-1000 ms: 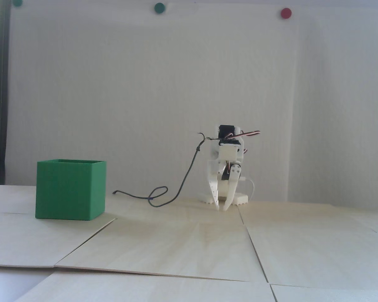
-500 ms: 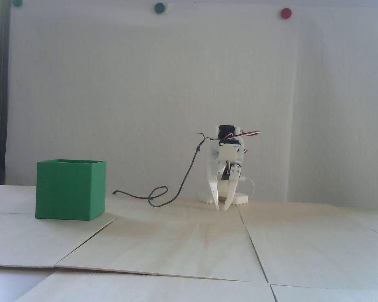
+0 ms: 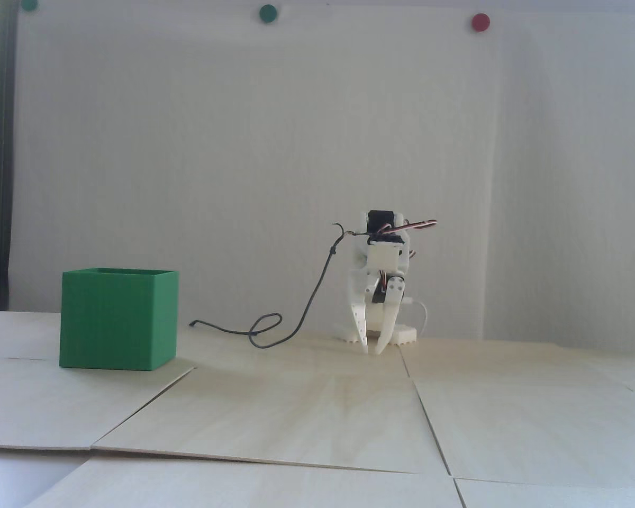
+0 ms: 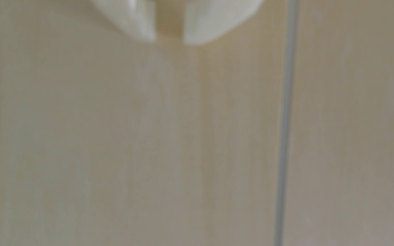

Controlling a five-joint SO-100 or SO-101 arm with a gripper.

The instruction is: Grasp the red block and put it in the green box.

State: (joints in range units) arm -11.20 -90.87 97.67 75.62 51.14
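Because the red block does not show in either view, I judge that my step now is to find it, and I should do this slowly. My jaws (image 3: 373, 350) hang with the tips pointing down, just above the pale wooden surface (image 3: 317, 402). They are shut and hold nothing; the wrist view shows only bare wood and one seam line (image 4: 286, 123) under them. To do the step well, I think I must lift the wrist first, so that the camera sees more of the surface, and turn it only little by little. I should not close again before the block lies clearly between the tips. Where the block lies relative to my jaws, I cannot tell. The green box (image 3: 117, 319) stands well apart, to the left in the fixed view, with its top open. A dark cable (image 3: 307, 312) lies between it and me, and a wide sweep could catch it.
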